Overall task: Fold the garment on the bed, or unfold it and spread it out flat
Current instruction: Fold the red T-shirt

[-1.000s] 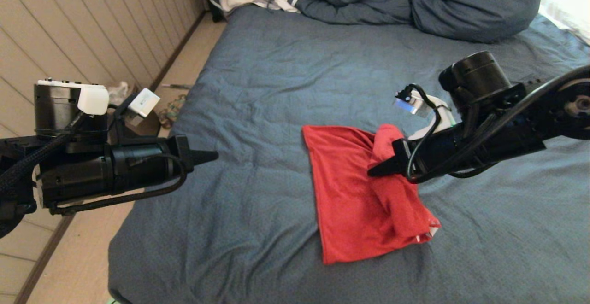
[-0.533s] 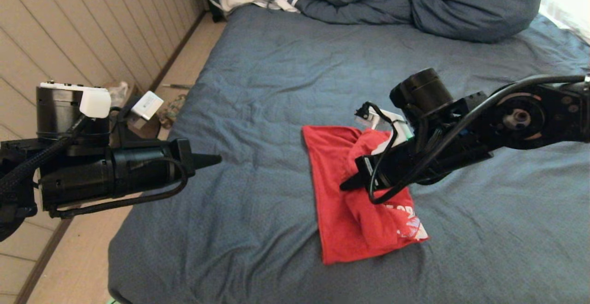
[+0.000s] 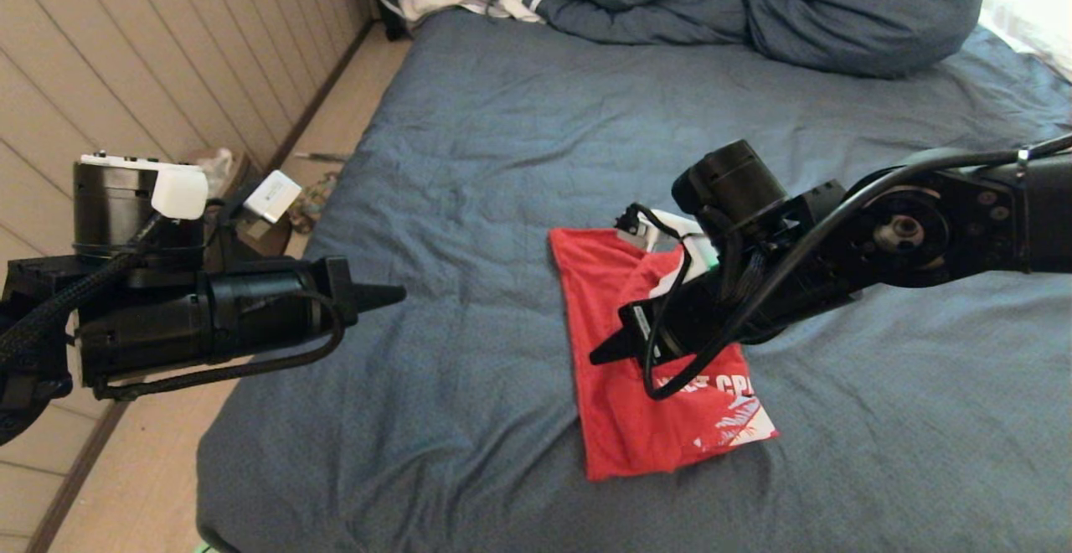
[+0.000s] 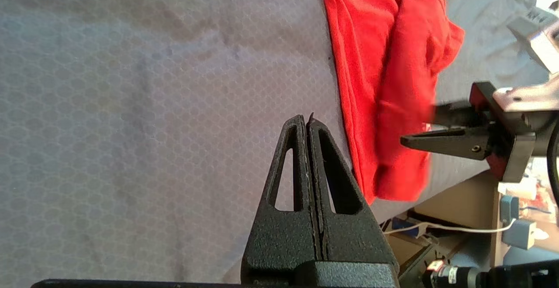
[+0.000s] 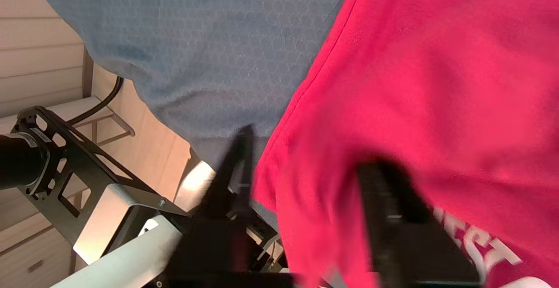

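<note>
While my right gripper [image 3: 605,352] hangs with fingers apart over the folded red cotton T-shirt [image 3: 620,402] on the slate-blue bed sheet [image 3: 469,159], my left gripper [image 3: 392,293] waits clenched, well apart.

The garment [image 3: 636,385] lies folded on the bed [image 3: 469,167], toward its near edge; the duvet [image 3: 754,0] is heaped at the bed's far end; the right gripper [image 3: 605,352] hangs over the garment; the left gripper [image 3: 389,293] hangs left of the garment, well apart.
</note>
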Motion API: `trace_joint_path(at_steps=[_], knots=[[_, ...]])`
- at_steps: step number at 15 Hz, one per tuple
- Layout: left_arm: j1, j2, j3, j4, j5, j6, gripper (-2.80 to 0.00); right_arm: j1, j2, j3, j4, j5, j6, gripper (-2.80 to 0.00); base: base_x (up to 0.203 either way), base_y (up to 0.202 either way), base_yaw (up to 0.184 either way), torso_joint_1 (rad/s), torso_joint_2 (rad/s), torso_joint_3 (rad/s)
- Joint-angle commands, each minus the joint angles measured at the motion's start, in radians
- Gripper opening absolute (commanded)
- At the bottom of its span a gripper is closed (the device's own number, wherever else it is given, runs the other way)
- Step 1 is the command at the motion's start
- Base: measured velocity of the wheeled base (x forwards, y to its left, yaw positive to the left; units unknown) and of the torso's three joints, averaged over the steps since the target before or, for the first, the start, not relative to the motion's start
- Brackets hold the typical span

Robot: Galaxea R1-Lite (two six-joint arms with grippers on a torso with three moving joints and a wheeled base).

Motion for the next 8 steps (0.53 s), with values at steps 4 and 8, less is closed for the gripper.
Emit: trace_joint_path(at_steps=[4, 8], knots=[[-0.008, -0.002, 0.004, -0.002, -0.006, -0.003, -2.8, 0.0, -0.068, -0.001, 0.008, 0.002, -0.009, 0.0, 0.0, 0.0, 0.0, 0.0, 0.0, 0.0], [-0.008, 0.001, 0.004, -0.004, -0.006, -0.003, -2.8, -0.041, -0.192, 0.035, 0.01, -0.001, -0.004, -2.8, 0.0, 0.0, 0.0, 0.0, 0.0, 0.0]])
